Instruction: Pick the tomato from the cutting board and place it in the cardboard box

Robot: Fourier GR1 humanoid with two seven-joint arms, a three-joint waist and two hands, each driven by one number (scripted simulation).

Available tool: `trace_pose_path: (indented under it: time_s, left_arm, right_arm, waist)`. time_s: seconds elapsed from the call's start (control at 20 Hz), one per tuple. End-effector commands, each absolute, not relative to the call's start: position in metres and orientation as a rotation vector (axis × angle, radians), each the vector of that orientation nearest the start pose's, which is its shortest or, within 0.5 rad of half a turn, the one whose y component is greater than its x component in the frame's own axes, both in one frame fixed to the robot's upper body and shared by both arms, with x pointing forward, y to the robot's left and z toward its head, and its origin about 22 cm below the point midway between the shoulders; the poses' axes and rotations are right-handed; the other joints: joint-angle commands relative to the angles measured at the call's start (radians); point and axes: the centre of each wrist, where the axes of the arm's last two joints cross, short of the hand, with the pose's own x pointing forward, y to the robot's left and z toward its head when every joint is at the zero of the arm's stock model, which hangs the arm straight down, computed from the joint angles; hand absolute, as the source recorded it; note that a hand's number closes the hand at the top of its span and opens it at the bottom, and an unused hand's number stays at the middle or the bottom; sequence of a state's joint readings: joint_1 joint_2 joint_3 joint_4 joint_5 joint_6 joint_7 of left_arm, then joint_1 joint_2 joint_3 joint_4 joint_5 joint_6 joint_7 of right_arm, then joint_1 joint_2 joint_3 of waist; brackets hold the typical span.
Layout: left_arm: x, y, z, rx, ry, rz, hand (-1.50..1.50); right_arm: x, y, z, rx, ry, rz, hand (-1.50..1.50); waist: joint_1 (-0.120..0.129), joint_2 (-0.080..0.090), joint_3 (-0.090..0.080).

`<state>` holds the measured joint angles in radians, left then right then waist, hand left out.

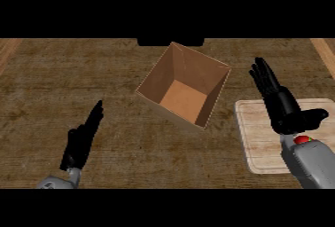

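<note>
A pale wooden cutting board [256, 133] lies at the right of the counter. On it a small part of the red tomato [301, 140] shows, just under the wrist of my right hand [282, 106]. That hand hangs over the board with straight fingers pointing away and the thumb out to the right; it holds nothing. The open cardboard box [185, 84] stands in the middle, to the left of the board, and I see nothing inside it. At the lower left my left hand [82, 139] rests open, fingers pointing up.
The counter top [78, 80] is dark brown wood. Lighter wooden strips [324, 55] run along its far left and far right edges. A dark object [170, 41] sits at the back edge behind the box.
</note>
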<state>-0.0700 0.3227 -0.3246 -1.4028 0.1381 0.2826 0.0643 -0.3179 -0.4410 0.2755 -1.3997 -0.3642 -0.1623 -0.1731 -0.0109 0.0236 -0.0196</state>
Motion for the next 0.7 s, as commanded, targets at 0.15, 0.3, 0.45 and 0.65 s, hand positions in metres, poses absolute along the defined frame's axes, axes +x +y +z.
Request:
trace_pose_path:
  time_s: [0.15,0.3,0.45,0.65]
  left_arm:
    - [0.252,0.326,0.010,0.531,-1.398,-0.190,0.00]
    - [0.253,0.325,0.004,0.573,-1.375,-0.194,0.00]
    - [0.255,0.351,0.014,0.674,-1.367,-0.176,0.00]
    - [0.253,0.356,0.021,0.665,-1.344,-0.167,0.00]
  right_arm:
    - [0.271,-0.349,0.048,-0.062,-1.716,0.052,-1.50]
    - [0.268,-0.388,0.080,-0.458,-1.628,0.675,-1.50]
    - [0.205,-0.422,0.009,-0.527,-1.481,0.691,-1.50]
    - [0.161,-0.456,-0.023,-0.300,-1.750,0.210,-1.50]
  waist:
    - [-0.015,-0.030,0.022]
    - [-0.001,-0.033,-0.013]
    - [-0.029,-0.022,0.023]
    - [-0.024,-0.026,0.026]
